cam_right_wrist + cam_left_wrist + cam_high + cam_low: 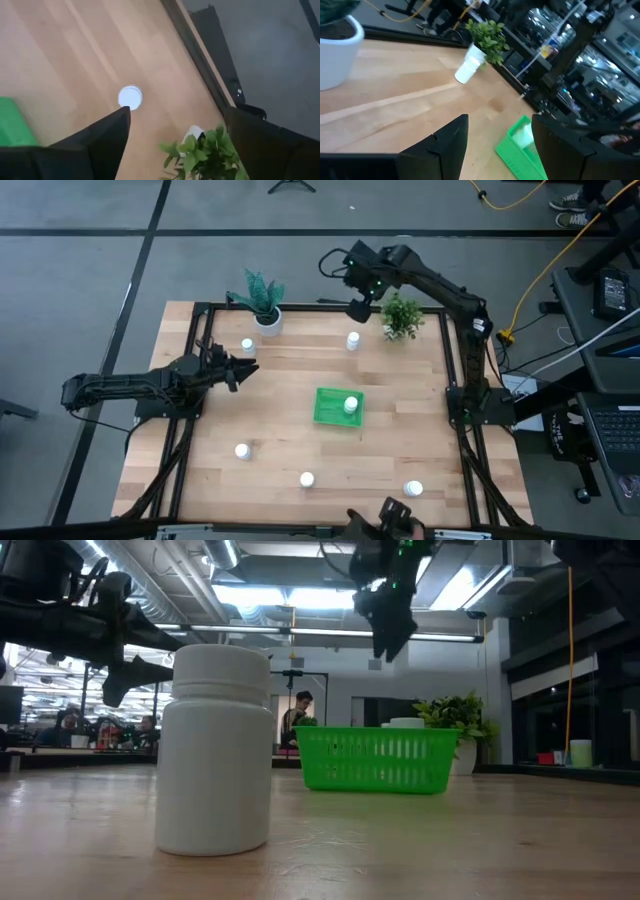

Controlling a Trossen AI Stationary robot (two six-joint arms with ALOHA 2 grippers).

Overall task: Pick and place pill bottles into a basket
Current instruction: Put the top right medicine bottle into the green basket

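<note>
My right claw [358, 308] hangs wide open above the far edge of the counter [290, 435], just beside the leafy plant [401, 316] at the far right. A pill bottle [353, 340] stands just near of it, with bare wood around. My left claw [243, 369] is also spread, empty, raised over the counter's left side, near another bottle [247, 346] and the spiky plant [263, 298]. The green basket [328, 408] sits mid-counter with one bottle [350, 405] inside at its right end. Three bottles stand apart along the near edge: left [242, 450], middle [307, 478], right [414, 489]. Open wood lies between basket and every edge.
</note>
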